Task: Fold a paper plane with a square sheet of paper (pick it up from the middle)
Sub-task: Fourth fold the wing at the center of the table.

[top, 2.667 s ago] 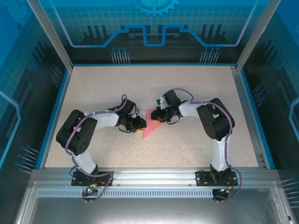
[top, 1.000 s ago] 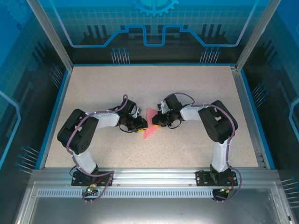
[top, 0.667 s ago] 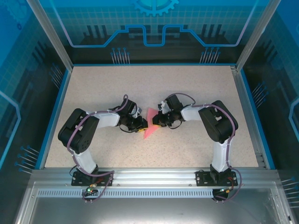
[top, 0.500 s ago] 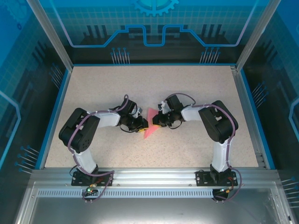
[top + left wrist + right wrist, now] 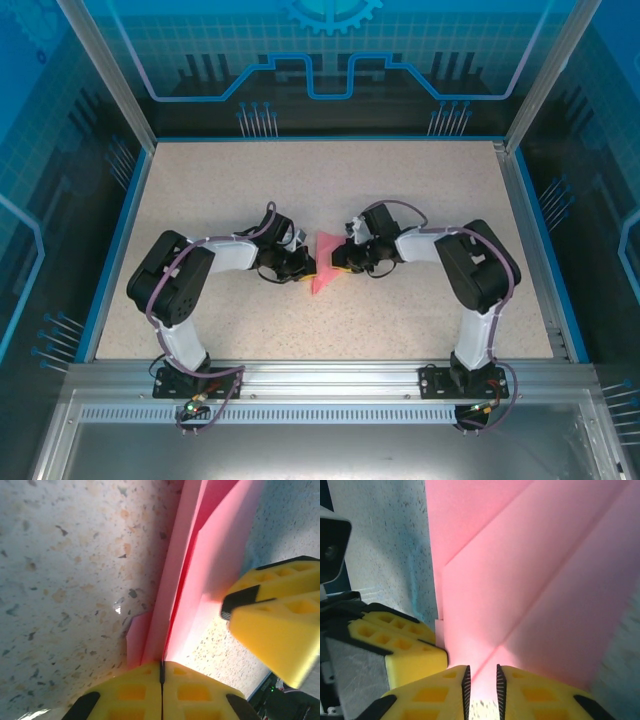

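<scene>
The pink sheet of paper (image 5: 324,248) lies mid-table, folded into a narrow pointed plane shape with its tip toward the near edge. My left gripper (image 5: 309,270) meets it from the left. In the left wrist view that gripper (image 5: 161,664) is shut on the paper's (image 5: 215,545) upright centre fold. My right gripper (image 5: 337,264) is at the paper's right side. In the right wrist view its jaws (image 5: 481,672) stand slightly apart over the paper's (image 5: 520,570) edge, pads clear of it. Each wrist view shows the other gripper's yellow fingers (image 5: 280,630) (image 5: 405,650) close by.
The speckled tabletop (image 5: 420,190) has a blue rim (image 5: 118,240) and dark blue patterned walls on three sides. An aluminium rail (image 5: 320,375) carrying both arm bases runs along the near edge. Both arms bend inward toward the centre.
My left gripper has closed tight on the paper's fold. The right gripper's jaws have parted from the paper, and that arm has drawn slightly to the right.
</scene>
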Robot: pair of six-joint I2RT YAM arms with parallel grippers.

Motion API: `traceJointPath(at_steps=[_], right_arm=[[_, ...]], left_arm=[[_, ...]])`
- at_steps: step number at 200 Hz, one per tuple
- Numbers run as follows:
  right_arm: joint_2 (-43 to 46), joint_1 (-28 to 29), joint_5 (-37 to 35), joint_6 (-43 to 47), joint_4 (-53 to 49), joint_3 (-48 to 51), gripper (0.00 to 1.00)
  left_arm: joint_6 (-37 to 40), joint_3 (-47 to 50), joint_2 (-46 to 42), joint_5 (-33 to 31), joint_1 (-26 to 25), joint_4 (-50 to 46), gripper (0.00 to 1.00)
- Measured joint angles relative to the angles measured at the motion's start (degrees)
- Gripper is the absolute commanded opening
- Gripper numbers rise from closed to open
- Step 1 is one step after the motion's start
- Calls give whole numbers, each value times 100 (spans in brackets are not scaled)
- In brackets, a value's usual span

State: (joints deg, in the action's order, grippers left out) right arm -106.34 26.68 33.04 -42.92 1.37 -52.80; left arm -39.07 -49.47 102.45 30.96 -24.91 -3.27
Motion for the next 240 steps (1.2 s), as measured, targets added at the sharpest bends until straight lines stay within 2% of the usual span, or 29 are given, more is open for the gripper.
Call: traceJointPath(at_steps=[56,74,82,95,110,161,182,197,240], right_arm=[[868,-262,-98,-367,221,708,60],[1010,-262,-133,-450,323,850,60],[1058,-262,-144,-494,348,909,61],[1078,-262,-155,-560,385,979,61],[1078,-262,-153,-616,404,1019,61],[1078,-260,-177,-619,417,1014,61],[1075,-256,-223,-599,376,997,60],[1051,-249,-247,-595,363,964,60],[870,-219,-264,-599,369,732,60]], left_arm=[[-452,2,-129,243,0,492,8],[-535,2,-179,267,0,586,11],[-577,2,-179,278,0,608,16],[-608,2,-179,273,0,608,20],[-590,2,-179,192,0,575,30],[-398,11,-651,-623,0,-326,38],[-310,11,-988,-984,0,-682,36],[-258,11,-1152,-1099,0,-789,31],[-35,-232,-1067,-879,-166,-796,21]])
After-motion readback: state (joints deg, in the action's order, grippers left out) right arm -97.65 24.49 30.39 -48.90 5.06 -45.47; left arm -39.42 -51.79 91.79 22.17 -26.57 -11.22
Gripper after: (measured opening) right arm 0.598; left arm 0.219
